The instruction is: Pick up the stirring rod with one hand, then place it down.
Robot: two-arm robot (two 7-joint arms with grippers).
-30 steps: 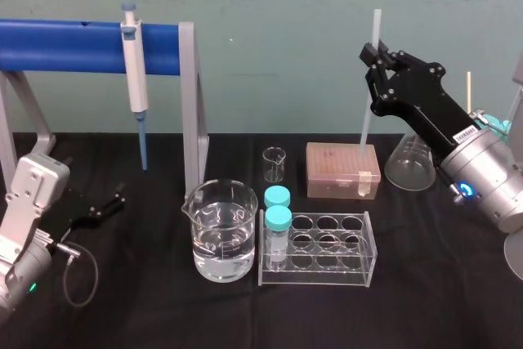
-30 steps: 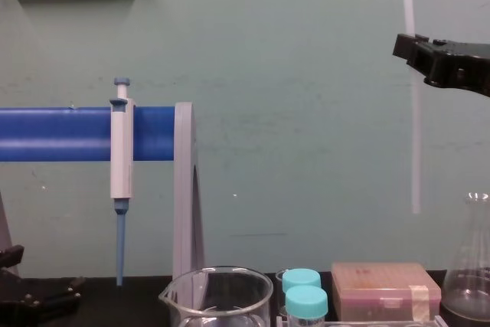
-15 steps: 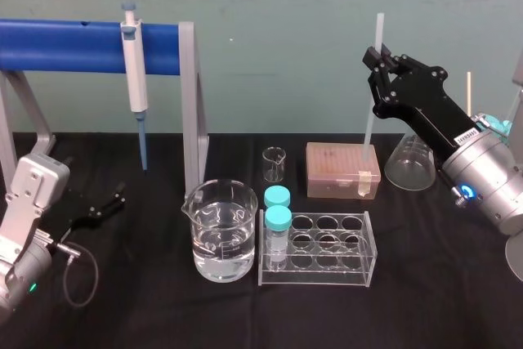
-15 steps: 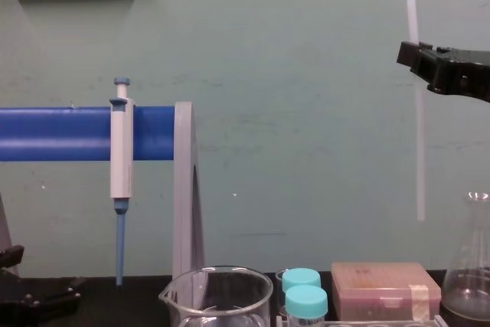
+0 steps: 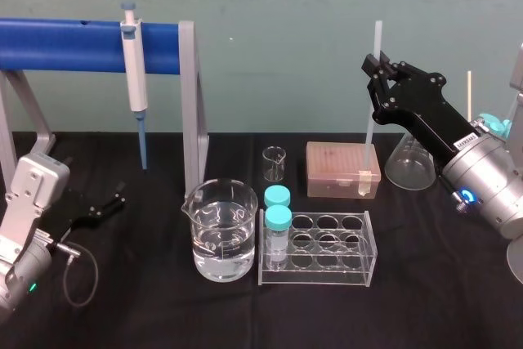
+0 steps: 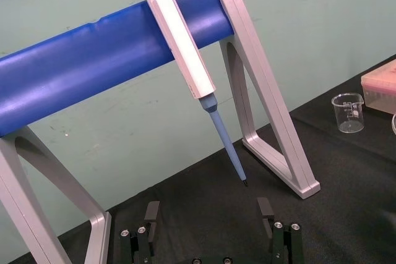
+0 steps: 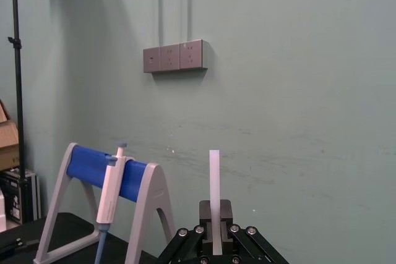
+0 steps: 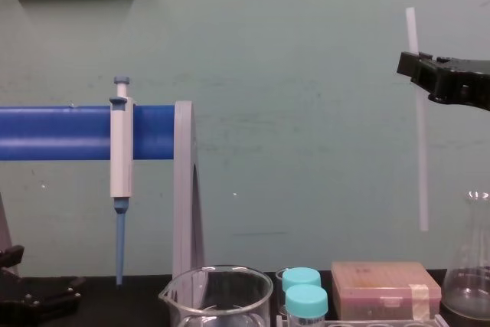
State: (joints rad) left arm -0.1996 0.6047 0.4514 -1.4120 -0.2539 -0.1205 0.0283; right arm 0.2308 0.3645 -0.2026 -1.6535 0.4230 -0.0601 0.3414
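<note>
Holds the stirring rod (image 5: 370, 116) upright in the right claw (image 5: 377, 65), jaws pinched shut on its upper part, well above the black surface (image 5: 147, 284). Hangs the rod's lower end in the air above the pink box (image 5: 343, 169), beside the flask (image 5: 407, 165), touching neither. Rests the left claw (image 6: 208, 211) low at the left, spread wide and empty, near the pipette (image 6: 185, 47) on the blue rack (image 6: 93, 60)
</note>
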